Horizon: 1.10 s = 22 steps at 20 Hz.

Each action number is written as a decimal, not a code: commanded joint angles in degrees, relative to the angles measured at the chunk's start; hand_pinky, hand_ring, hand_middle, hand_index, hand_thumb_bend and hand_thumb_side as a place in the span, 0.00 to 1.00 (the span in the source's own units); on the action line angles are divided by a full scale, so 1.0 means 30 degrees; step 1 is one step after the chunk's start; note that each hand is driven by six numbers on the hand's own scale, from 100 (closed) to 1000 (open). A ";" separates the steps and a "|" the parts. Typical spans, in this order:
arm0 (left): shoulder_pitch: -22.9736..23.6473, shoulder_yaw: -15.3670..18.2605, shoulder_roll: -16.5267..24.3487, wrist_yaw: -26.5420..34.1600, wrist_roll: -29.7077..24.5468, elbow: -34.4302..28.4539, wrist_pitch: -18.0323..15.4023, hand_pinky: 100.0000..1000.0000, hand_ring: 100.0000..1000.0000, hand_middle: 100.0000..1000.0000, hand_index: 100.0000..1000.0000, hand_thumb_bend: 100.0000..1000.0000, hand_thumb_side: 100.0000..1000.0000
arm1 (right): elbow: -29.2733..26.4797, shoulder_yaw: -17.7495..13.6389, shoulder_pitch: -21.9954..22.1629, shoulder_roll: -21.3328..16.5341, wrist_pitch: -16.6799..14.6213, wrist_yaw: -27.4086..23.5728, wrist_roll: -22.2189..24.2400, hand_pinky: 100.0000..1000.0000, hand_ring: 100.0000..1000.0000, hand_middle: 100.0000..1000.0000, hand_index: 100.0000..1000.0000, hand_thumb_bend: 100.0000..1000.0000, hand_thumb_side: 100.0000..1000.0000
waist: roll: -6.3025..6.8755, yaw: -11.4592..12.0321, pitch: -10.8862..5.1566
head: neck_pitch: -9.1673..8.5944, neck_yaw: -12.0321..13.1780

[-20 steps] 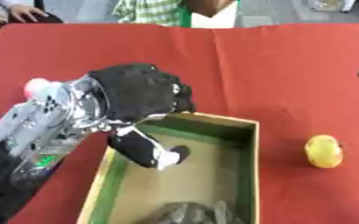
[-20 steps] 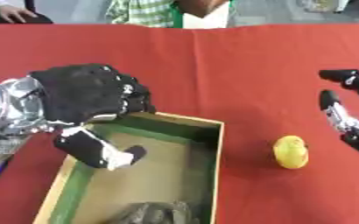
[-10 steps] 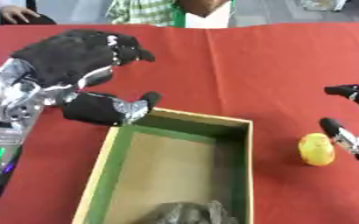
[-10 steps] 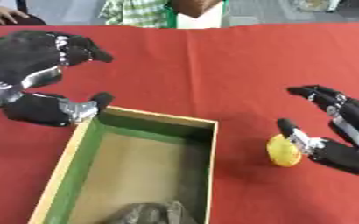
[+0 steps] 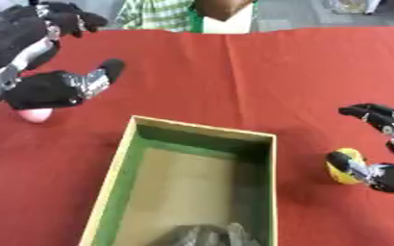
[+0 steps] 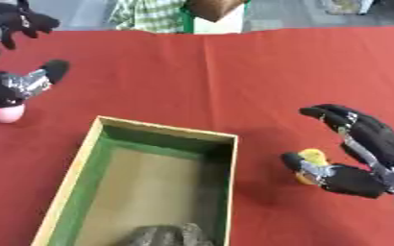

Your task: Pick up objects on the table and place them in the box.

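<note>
An open box (image 5: pixel 115 178) with a tan rim and green inner walls stands on the red cloth at lower centre. A dark grey crumpled thing (image 5: pixel 207 235) lies at its near end. A small yellow rounded object (image 6: pixel 313 159) sits on the cloth just right of the box. My right hand (image 6: pixel 374 144) is open above it, thumb clear of it and fingers arched above, apart from it. My left hand (image 5: pixel 19 41) hovers open at the upper left, holding nothing. A pink rounded object (image 5: pixel 34 115) lies on the cloth just below its thumb.
The red cloth (image 5: pixel 234 77) covers the whole table. A pale carton-like object (image 5: pixel 230 21) stands at the far edge, top centre. A wide stretch of cloth lies between the box and the far edge.
My left hand has lifted out of the box and drawn back to the upper left. My right hand has come in from the right and closed up to the yellow object.
</note>
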 commanded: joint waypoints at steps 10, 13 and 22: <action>0.2480 0.4069 0.0968 0.1687 0.3320 -0.0269 0.2195 0.52 0.66 0.68 0.87 0.28 1.00 | 0.0811 -0.0569 0.0245 -0.0163 0.2209 0.1789 0.1608 0.95 0.95 0.86 0.98 0.59 1.00 | 0.0070 0.0238 -0.0033 | -0.0541 -0.0030; 0.3187 0.4565 0.0991 0.1874 0.4097 -0.0269 0.2492 0.51 0.65 0.67 0.87 0.28 1.00 | 0.1192 -0.0692 0.0336 -0.0089 0.2526 0.2062 0.1631 0.95 0.95 0.86 0.98 0.58 1.00 | 0.0092 0.0244 0.0014 | -0.0616 -0.0054; 0.4511 0.5259 0.1065 0.1602 0.6415 -0.0269 0.3489 0.50 0.64 0.66 0.87 0.25 1.00 | 0.0898 -0.0824 0.1057 -0.0263 0.2495 0.2044 0.1702 0.95 0.95 0.85 0.97 0.58 1.00 | 0.0087 0.0204 0.0059 | -0.0653 0.0097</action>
